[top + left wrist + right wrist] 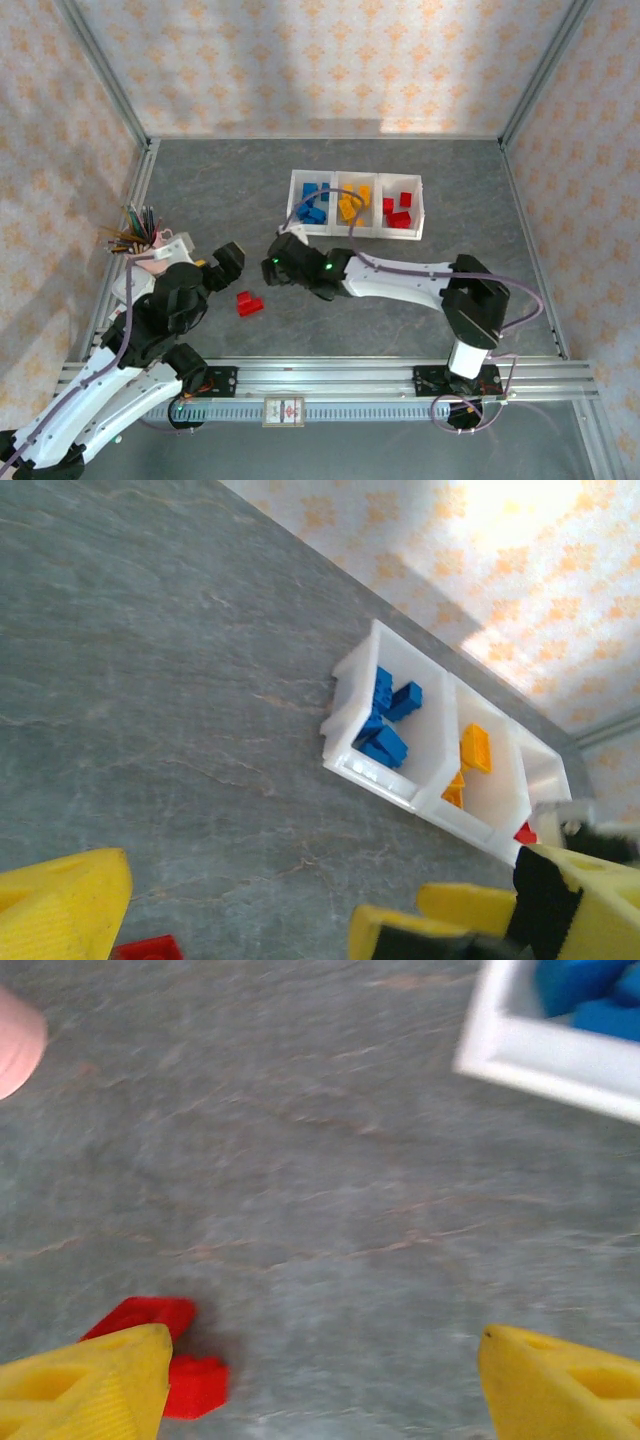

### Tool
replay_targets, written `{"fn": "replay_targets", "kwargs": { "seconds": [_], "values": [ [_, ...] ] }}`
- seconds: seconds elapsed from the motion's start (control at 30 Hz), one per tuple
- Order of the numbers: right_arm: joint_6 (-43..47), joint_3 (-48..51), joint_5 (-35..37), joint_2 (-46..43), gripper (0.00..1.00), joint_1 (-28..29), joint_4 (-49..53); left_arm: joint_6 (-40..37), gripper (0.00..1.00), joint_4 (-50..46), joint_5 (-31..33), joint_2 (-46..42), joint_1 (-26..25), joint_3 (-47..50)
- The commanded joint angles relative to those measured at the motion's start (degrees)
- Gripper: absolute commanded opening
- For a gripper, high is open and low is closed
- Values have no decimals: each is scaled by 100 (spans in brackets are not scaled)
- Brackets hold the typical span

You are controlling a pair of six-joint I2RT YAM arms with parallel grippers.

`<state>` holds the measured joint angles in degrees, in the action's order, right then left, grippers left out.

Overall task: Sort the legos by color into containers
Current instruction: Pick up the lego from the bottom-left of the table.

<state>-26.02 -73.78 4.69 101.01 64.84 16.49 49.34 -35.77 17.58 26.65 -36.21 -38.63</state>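
Wide apart and holding nothing, the right claw (pixel 325 1338) hangs low over the grey table (pixel 330 1160). In its wrist view one yellow finger (pixel 95 1385) sits in the lower left corner of the frame and the other in the lower right, with bare tabletop between them. A loose red lego (pixel 195 1385) lies at the lower left, partly hidden behind that finger; whether they touch I cannot tell.

From above, the right claw (pixel 283 250) is left of centre, between the loose red lego (pixel 248 302) below it and the white three-bin tray (pixel 370 234) to its upper right. The tray's left bin holds blue legos (pixel 314 205), the middle bin yellow-orange legos (pixel 352 203), and the right bin red legos (pixel 399 212).

The left claw (pixel 228 262) is just up and left of the loose brick. Its fingers stand apart along the bottom of its wrist view, also holding nothing. A pink pencil cup (pixel 150 240) stands at the left edge of the table.
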Motion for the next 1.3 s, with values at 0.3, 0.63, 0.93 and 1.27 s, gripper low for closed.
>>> {"fn": "replay_targets", "kwargs": {
  "seconds": [0.3, 0.63, 0.93, 1.27],
  "values": [
    [-322, -966, -233, 1085, 79, 746, 192, 893, 99, -1628, 953, -563, 52, -389],
    [-204, -1749, -131, 1877, 72, 917, 455, 1069, 99, -1705, 1169, -820, 52, -364],
    [-109, -2184, 63, 2385, 57, 921, 660, 1060, 99, -1621, 1209, -871, 52, -352],
    [-70, -2213, 340, 2417, 34, 917, 721, 1016, 99, -1443, 1108, -888, 52, -233]
  ]
}}
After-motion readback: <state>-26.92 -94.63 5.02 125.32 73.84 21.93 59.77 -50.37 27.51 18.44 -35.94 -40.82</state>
